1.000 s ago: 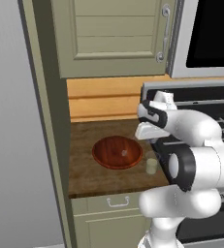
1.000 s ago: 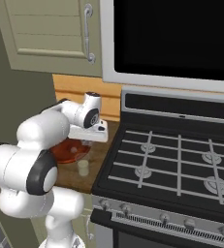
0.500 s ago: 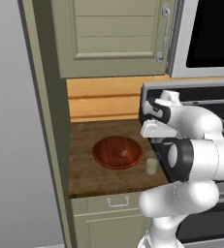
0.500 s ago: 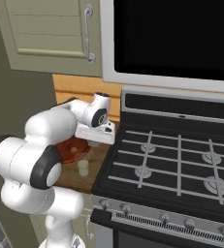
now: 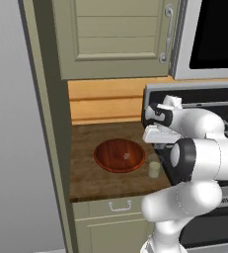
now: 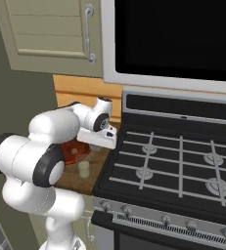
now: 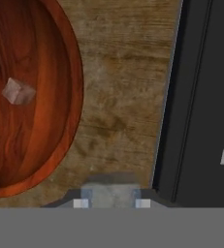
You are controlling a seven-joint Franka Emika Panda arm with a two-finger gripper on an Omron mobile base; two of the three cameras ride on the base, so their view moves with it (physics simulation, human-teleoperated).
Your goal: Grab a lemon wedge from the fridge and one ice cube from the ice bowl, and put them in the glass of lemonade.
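The reddish-brown ice bowl lies on the wooden counter, with one whitish ice cube in it. The glass of lemonade stands just right of the bowl, near the counter's front. My gripper hangs above the counter strip between the bowl's right rim and the stove edge, behind the glass. It is shut on a small pale lump, another ice cube. I cannot tell whether the plain grey surface at far left is the fridge.
A black gas stove adjoins the counter on the right, its raised edge close to my fingers. Beige wall cabinets and a microwave hang overhead. A tall beige panel bounds the counter's left side.
My forearm has swung round and the hand has shifted slightly toward the stove and a little lower. The bowl, ice cube and glass have stayed put.
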